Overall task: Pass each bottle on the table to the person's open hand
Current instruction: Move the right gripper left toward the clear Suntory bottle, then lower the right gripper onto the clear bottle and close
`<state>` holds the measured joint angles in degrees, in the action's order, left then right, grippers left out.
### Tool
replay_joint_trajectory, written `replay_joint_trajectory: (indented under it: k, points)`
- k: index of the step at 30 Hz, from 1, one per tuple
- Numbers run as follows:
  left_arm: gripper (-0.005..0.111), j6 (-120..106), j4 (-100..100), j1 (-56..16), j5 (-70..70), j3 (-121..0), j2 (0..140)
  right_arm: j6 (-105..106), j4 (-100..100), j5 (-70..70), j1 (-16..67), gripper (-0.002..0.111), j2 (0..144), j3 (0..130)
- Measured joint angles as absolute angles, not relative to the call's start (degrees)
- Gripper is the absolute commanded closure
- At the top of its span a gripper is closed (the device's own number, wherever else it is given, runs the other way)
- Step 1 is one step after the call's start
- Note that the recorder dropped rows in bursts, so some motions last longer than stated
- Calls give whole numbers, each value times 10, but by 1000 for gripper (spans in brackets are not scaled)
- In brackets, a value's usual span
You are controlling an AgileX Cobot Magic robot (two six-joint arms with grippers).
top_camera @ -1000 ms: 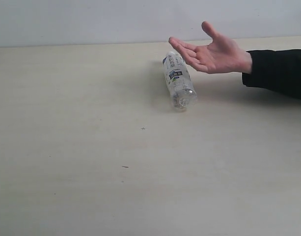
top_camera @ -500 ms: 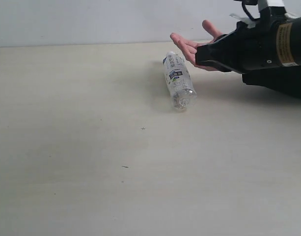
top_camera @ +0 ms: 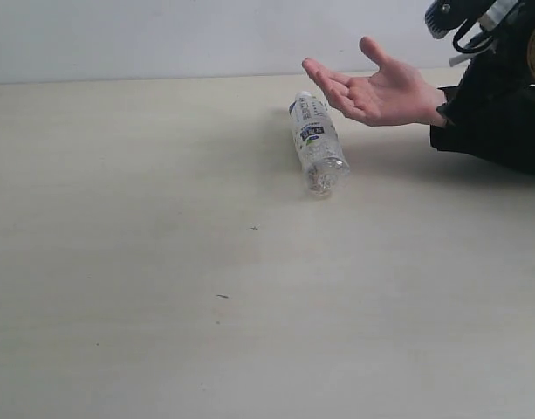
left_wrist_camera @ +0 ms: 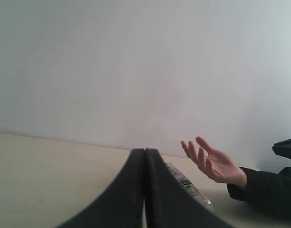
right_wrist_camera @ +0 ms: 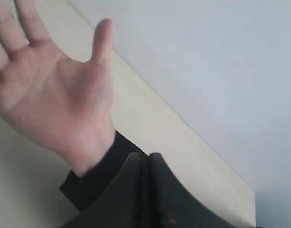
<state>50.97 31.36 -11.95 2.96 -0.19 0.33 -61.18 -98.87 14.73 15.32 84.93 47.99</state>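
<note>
Left black gripper (left_wrist_camera: 145, 159) closed, right black gripper (right_wrist_camera: 145, 164) seemingly closed, both empty; I'd straddle the lying clear blue-labelled plastic bottle (top_camera: 317, 144), upper centre, mid-body.

A plain, evenly lit, pale grey-white wall (top_camera: 162, 35) stands behind.

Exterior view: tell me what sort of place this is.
Likely a robot test bench: pale table against a plain white wall, one bottle lying on it, robot arm beside an open hand.
</note>
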Motion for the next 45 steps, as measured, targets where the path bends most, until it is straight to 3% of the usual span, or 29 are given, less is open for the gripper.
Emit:
replay_joint_trajectory:
  k: [8,13,16,22,25,32,38,45]
  points:
    - [107,510,314,-120,30,-2,3,-513,-735,296,198,101,878,480]
    - [107,510,314,-120,30,-2,3,-393,-442,319,224,100,897,481]
    - [107,510,314,-120,30,-2,3,-266,-283,338,226,86,902,486]
    - [107,510,314,-120,30,-2,3,-111,-51,294,226,46,902,499]
    - [107,510,314,-120,30,-2,3,-53,30,229,226,37,915,500]
    - [107,510,314,-120,30,-2,3,9,127,175,226,34,991,544]
    - [107,510,314,-120,30,-2,3,12,133,163,226,24,1050,610]
    - [107,510,314,-120,30,-2,3,11,134,161,226,23,1102,676]
